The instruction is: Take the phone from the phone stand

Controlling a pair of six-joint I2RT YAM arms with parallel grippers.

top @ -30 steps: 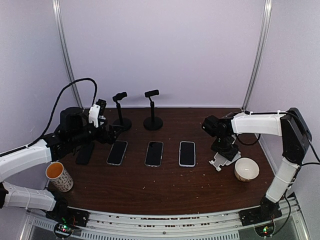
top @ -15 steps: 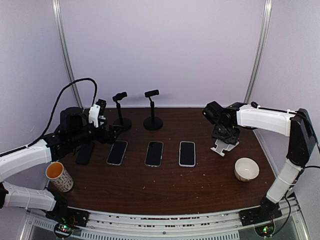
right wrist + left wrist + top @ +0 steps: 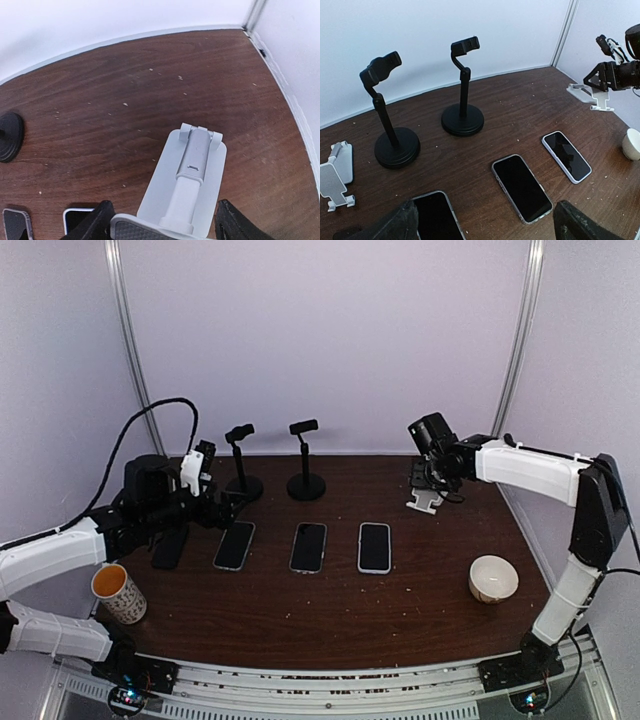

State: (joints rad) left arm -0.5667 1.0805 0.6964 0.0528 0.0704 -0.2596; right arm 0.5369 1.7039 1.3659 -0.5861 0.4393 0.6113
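- The right gripper point(image 3: 433, 483) is carrying the white phone stand point(image 3: 424, 502) toward the back of the table point(image 3: 400, 625); a second ago it was holding the stand just beside the bowl point(image 3: 493, 578), and now the two are well apart.
- In the right wrist view the fingers point(image 3: 92, 226) are pinching the near end of the stand point(image 3: 194, 177) from both sides, so the hand is clamped on it; whether the stand's lower edge is touching the wood cannot be told.
- The left wrist view is showing the same stand point(image 3: 590, 95) at far right under the right gripper point(image 3: 606, 76), with the bowl point(image 3: 632, 145) nearer and lower.
- The left gripper point(image 3: 218, 508) is keeping almost the same place as before, near the left phone point(image 3: 234, 545); its fingers point(image 3: 395, 225) are standing wide apart and are holding nothing.
- The left phone, the middle phone point(image 3: 308, 546) and the right phone point(image 3: 374, 547) are lying flat in a row on the table, face up, exactly where they were earlier; the wrist view is showing them too point(image 3: 435, 217) point(image 3: 522, 187) point(image 3: 567, 156).
- The two black stands point(image 3: 240, 465) point(image 3: 305, 462) are standing upright behind the row, unmoved; the cup point(image 3: 118, 592) is sitting at the near left, also unmoved.
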